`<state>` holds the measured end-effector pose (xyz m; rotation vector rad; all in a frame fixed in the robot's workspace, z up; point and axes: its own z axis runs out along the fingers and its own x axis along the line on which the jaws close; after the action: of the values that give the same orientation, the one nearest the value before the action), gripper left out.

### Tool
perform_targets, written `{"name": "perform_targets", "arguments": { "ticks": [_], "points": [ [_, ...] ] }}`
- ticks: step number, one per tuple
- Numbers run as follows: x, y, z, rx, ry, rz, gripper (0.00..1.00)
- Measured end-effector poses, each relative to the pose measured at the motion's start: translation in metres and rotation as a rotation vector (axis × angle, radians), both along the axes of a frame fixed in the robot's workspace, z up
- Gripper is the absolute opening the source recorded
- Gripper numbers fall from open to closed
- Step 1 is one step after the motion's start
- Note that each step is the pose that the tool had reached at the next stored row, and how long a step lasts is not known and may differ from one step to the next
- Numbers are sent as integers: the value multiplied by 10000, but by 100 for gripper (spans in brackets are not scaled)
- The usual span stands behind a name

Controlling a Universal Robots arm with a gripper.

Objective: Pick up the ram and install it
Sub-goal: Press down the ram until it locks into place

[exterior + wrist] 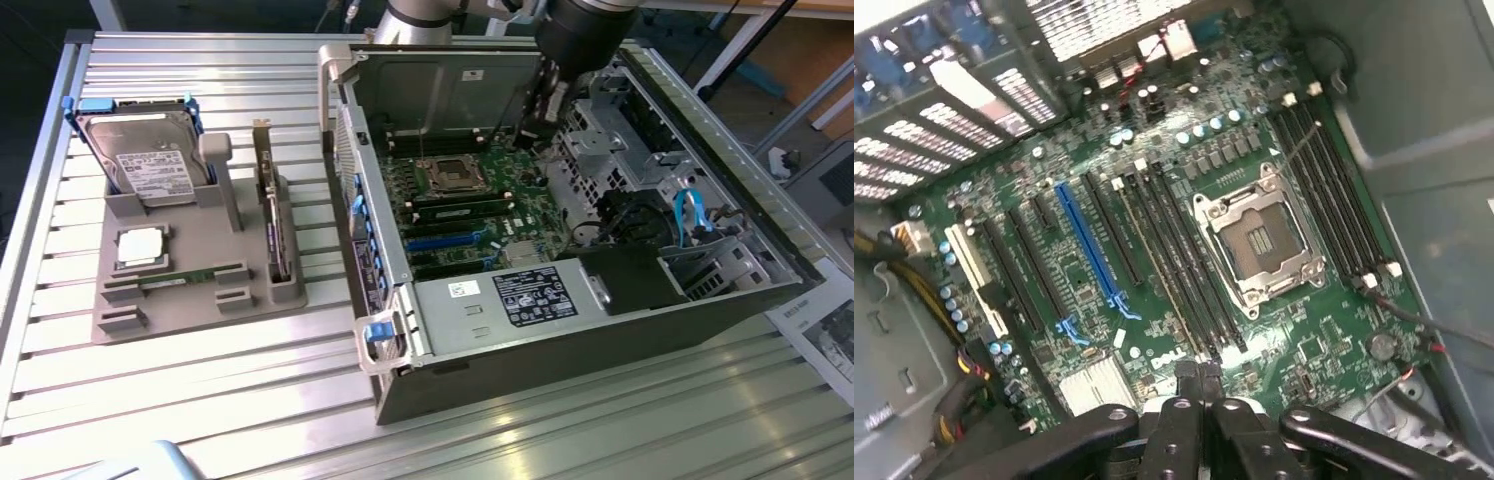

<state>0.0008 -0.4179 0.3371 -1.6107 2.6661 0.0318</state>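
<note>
The ram [178, 277], a thin green stick, sits in the rear ram slot of the grey holder [200, 310] at the exterior view's left. My gripper [535, 133] hangs inside the open computer case [534, 330], well away from the holder, low over the far end of the motherboard [467, 225]. In the wrist view the gripper [1199, 375] is shut with nothing between its fingertips. It hovers just past the end of the long black memory slots [1174, 260] beside the open CPU socket [1259, 240].
The holder also carries a hard drive [147, 155], a square silver CPU chip [140, 247] and an upright expansion card [271, 215]. Case walls, a drive cage [627, 140], cables [687, 215] and the power supply [541, 295] crowd the motherboard. Slatted metal table [200, 400] lies around.
</note>
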Motion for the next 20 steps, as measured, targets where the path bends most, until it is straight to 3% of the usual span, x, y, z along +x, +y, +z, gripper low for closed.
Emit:
{"name": "perform_targets", "arguments": {
  "ticks": [4,20],
  "points": [
    [0,0,0,0,0,-1428,10],
    [0,0,-1,0,0,-4813,10]
  ]
}}
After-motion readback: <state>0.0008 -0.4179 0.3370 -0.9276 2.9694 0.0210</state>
